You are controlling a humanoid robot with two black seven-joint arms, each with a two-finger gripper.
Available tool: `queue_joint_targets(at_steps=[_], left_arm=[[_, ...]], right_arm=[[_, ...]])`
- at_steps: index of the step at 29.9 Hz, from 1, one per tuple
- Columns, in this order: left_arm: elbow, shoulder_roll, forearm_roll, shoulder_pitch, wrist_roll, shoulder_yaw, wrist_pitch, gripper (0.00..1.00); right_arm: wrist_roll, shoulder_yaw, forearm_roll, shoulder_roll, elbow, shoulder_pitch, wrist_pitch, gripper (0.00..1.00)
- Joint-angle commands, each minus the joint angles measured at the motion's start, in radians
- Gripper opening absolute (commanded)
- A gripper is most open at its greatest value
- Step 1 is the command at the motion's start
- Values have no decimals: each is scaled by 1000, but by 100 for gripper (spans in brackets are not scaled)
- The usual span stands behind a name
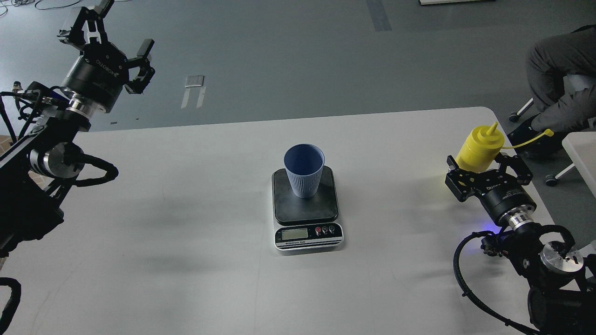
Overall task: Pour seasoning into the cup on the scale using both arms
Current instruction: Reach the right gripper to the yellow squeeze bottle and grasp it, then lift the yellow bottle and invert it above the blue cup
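Observation:
The light blue ribbed cup (303, 170) stands upright on the dark platform of the scale (307, 230) at the table's middle. The yellow seasoning bottle (479, 148) stands at the right edge of the table, nozzle up, its tethered cap hanging out to the right. My right gripper (484, 164) is open, with one finger on each side of the bottle's lower body. I cannot tell if the fingers touch it. My left gripper (118, 39) is open and empty, raised high at the far left, beyond the table's back edge.
The white table (186, 223) has a rounded back right corner near the bottle. A seated person (558, 79) and a chair on castors are at the far right, beside a second white surface (582, 153).

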State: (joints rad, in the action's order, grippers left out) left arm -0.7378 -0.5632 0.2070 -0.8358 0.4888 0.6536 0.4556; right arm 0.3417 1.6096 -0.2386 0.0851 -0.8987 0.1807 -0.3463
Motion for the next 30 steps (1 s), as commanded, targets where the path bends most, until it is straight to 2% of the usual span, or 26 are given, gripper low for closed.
queue_joint_targets(at_steps=[1, 9, 15, 19, 24, 30], left_arm=[[1, -1, 0, 0, 0, 0, 0, 98], [1, 2, 0, 0, 0, 0, 0, 98], [0, 3, 0, 0, 0, 1, 0, 98], [-2, 5, 2, 0, 0, 1, 0, 98], [-6, 5, 0, 0, 0, 1, 0, 98], [-8, 5, 0, -5, 0, 1, 0, 98]], right_arm=[[0, 1, 10, 1, -2, -1, -6, 41], [0, 6, 10, 16, -64, -3, 6, 38], [0, 4, 85, 97, -222, 8, 52, 33], [10, 0, 313, 162, -350, 74, 87, 32], [16, -16, 603, 208, -353, 190, 89, 32], [16, -199, 959, 211, -356, 359, 87, 32]])
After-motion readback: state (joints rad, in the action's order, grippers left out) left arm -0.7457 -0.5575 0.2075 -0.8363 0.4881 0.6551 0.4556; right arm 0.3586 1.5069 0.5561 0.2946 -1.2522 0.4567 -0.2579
